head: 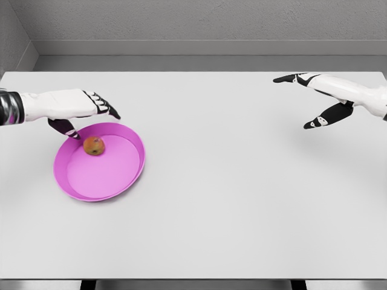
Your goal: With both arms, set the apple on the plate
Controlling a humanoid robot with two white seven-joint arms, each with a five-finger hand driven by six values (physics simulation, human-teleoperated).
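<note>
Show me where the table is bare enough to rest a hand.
Bare: the table between the plate and the right hand, plus the whole near edge. Crowded: upper left, where the left hand hangs over the plate's far rim beside the apple.

The apple is small and round, with orange-brown skin mottled by a darker patch, and it sits inside the plate, resting on the flat floor near the upper-left part of the rim. The plate is a shallow round dish in bright magenta-pink with a low raised wall, lying flat on the left half of the worktop.
</note>
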